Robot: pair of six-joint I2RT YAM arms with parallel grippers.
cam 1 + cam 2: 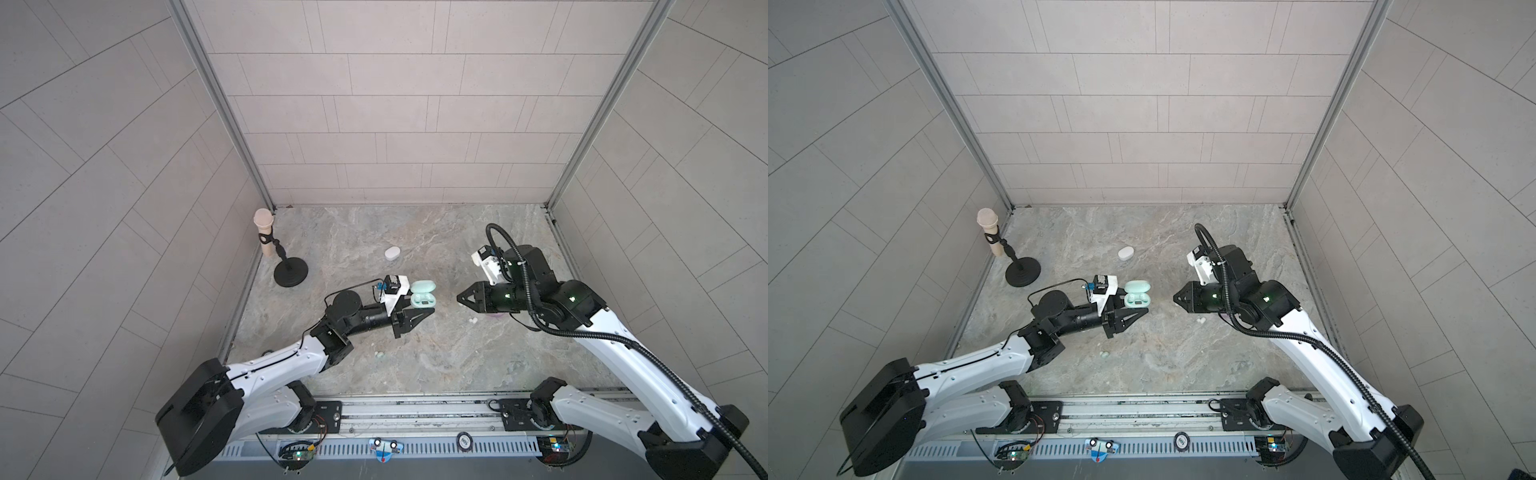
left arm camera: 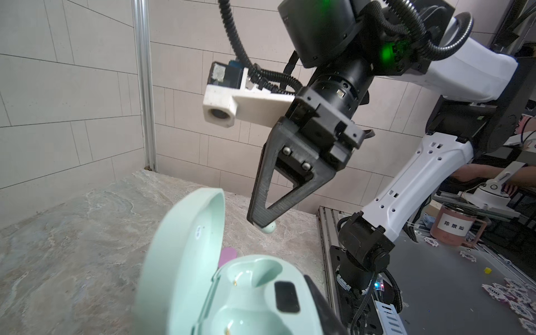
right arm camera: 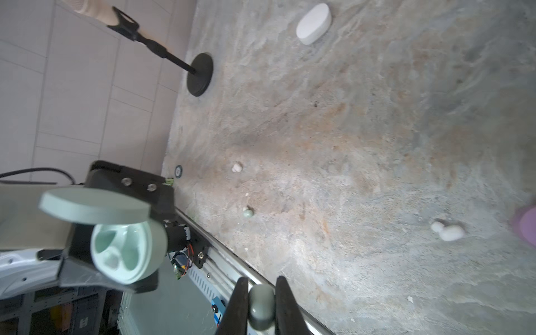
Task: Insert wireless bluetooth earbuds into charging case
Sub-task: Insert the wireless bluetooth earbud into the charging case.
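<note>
Marble table (image 1: 415, 249), left end effector (image 1: 428, 309) gripping mint case (image 1: 423, 296), right end effector (image 1: 460, 298) pinching earbud (image 3: 262, 301)

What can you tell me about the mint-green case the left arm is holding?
The mint-green charging case is a smooth, pill-shaped plastic shell with its hinged lid swung open. Both moulded wells look empty, showing small gold contacts; a dark rectangular panel sits on the front. The left gripper clamps its base between the jaws, apparently lifted off the tabletop. Nothing else touches it.
</note>
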